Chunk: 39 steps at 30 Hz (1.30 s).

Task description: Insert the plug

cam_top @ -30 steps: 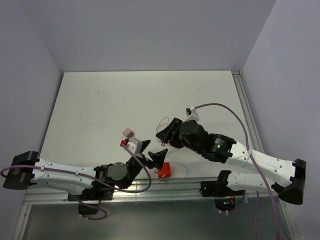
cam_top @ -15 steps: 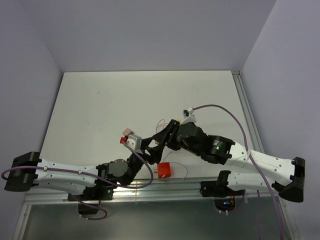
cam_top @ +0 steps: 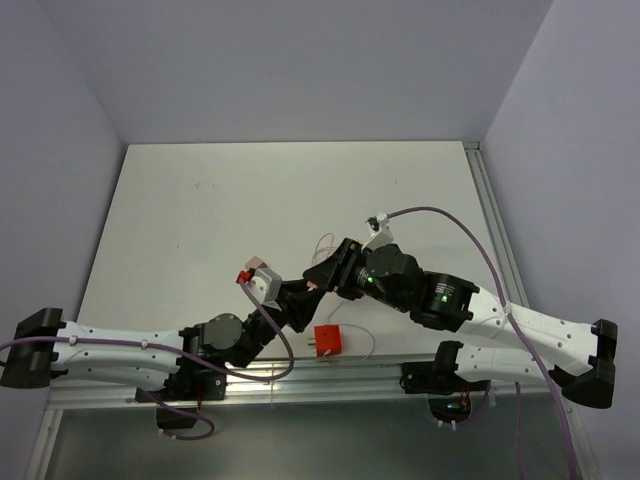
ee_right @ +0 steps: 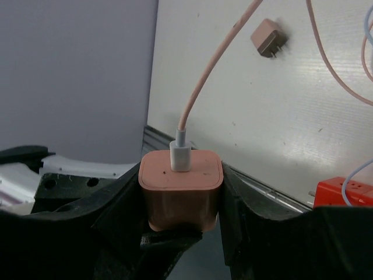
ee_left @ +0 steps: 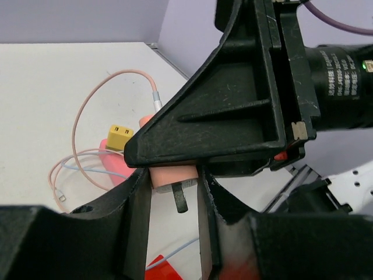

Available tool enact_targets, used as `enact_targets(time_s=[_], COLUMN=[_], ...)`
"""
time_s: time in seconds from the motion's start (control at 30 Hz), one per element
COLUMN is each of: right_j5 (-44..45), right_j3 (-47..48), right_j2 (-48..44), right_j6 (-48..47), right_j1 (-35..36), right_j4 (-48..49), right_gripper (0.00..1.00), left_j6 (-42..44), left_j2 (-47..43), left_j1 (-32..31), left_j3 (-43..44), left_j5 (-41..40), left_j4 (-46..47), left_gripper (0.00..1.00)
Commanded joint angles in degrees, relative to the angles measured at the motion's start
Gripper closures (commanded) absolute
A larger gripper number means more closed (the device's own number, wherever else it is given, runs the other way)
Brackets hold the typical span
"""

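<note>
The plug [ee_right: 180, 189] is a pink charger block with a pink cable [ee_right: 204, 76] in its top. My right gripper [ee_right: 182, 195] is shut on its sides and holds it above the table. In the left wrist view the plug's [ee_left: 175, 177] lower end and one metal prong [ee_left: 181, 199] hang between my left fingers. My left gripper [ee_left: 173, 188] has both fingers against that lower end. From above, the two grippers meet at the plug [cam_top: 314, 286] near the table's front middle, the left gripper [cam_top: 297, 300] coming from the lower left and the right gripper [cam_top: 326, 273] from the upper right.
A red block [cam_top: 327, 339] with a thin white wire lies on the table just below the grippers. Loose pink and white cables [cam_top: 325, 245] curl behind them. A small brown adapter [ee_right: 269, 37] lies on the table. A metal rail [cam_top: 330, 375] runs along the front edge.
My left gripper has moved up a little and narrowed its jaws around the plug's lower end. The right gripper has kept its hold.
</note>
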Motion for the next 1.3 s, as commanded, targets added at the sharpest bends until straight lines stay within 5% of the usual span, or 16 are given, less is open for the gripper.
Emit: enact_targets(time_s=[0.0,0.2,0.6,1.27], right_j5=[-7.7,-16.3,-37.1,-38.3], right_j3=[2.9,6.7,10.0,11.8], right_j2=[-2.1,-4.2,-0.6,3.6], right_j6=[-7.5,-13.9,-17.3,-21.4], right_j1=[0.6,-0.7,-6.6,-11.2], right_j4=[-4.0,-10.7,-11.7,-17.6], right_gripper=[0.73,0.36,0.31,0.31], left_j6=[5.2,7.6,12.4,13.0], left_j2=[-6.0,-15.5,-19.1,-21.1], left_j1=[1.4,1.4,1.4,1.4], left_j3=[-0.1,-4.2,-2.2,-1.6], left_j5=[4.0,13.5,28.3,31.0], left_j4=[-3.8,-10.0,-17.3,-17.8], left_gripper=[1.00,0.99,0.99,0.99])
